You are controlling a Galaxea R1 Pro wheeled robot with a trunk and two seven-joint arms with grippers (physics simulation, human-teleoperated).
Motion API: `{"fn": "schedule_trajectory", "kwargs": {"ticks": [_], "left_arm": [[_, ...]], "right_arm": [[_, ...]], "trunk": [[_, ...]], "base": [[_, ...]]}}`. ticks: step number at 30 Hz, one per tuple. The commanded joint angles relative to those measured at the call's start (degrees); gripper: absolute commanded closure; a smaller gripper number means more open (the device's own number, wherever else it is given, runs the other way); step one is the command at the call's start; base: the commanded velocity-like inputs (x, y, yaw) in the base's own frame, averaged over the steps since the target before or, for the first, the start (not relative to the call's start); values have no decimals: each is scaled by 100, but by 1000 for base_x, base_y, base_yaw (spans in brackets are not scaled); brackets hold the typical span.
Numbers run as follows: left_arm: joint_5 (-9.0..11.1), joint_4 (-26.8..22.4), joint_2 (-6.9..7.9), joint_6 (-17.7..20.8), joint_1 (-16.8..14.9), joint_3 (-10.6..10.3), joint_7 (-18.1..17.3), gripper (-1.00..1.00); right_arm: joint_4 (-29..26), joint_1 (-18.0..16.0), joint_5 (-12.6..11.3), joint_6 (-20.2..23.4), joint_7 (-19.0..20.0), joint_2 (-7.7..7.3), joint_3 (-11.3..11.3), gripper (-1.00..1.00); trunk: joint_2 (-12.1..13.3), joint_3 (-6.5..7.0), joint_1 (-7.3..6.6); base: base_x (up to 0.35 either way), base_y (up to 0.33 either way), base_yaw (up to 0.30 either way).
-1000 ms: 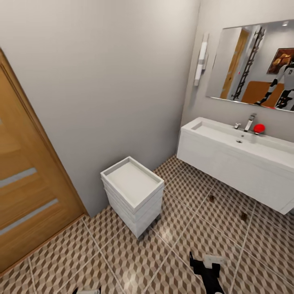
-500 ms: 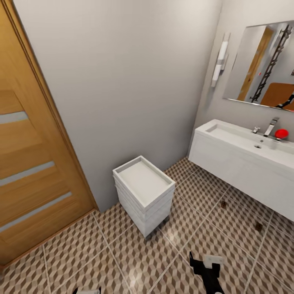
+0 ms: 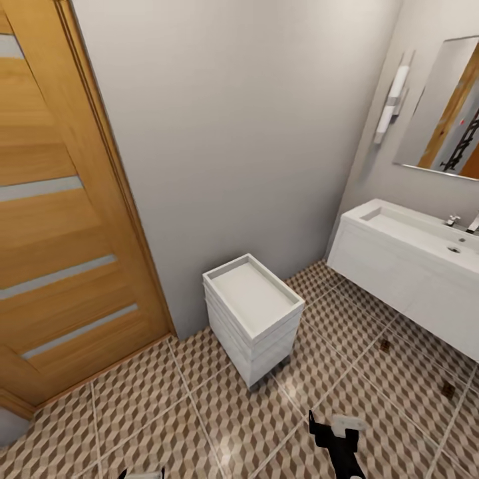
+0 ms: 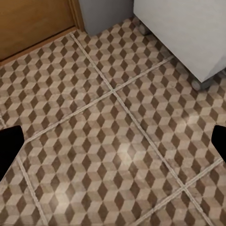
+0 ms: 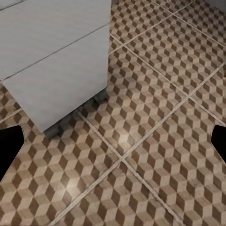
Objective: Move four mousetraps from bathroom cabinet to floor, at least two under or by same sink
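Two small dark traps (image 3: pixel 384 345) (image 3: pixel 448 390) on floor (image 3: pixel 199 412) beside sink (image 3: pixel 412 266), too blurred for detail. Sink cut off at frame edge. Left fingers (image 4: pixel 9 149) apart, empty; right fingers (image 5: pixel 10 146) likewise. White drawer unit (image 3: pixel 253 313) nearby.

2 mousetraps (image 3: pixel 384 345) (image 3: pixel 448 390), prob. flat on cube-tile floor (image 3: pixel 219 412) under white sink (image 3: pixel 412 233).

Even, bright light; soft blur.

Grey walls, wood door (image 3: pixel 60 219), white drawer unit on casters (image 3: pixel 253 316), mirror (image 3: pixel 446 113) w/ maybe a wall lamp (image 3: pixel 391 105) beside.
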Motion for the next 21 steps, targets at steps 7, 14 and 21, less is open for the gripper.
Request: {"fn": "schedule_trajectory", "kwargs": {"ticks": [7,14,21], "left_arm": [[12,24,-2,-33,-12,-15,12,-100],[12,24,-3,-33,-12,-15,11,-100],[12,24,-8,-33,-12,-15,11,-100]], "right_arm": [[4,-4,-31,-14,-29,1,51,-100],[4,-4,-31,-14,-29,1,51,-100],[4,-4,-31,-14,-29,1,51,-100]], "trunk": [[-11,-11,3],[-11,-11,3],[-11,-11,3]], "base": [[0,0,213],[0,0,212],[0,0,212]]}}
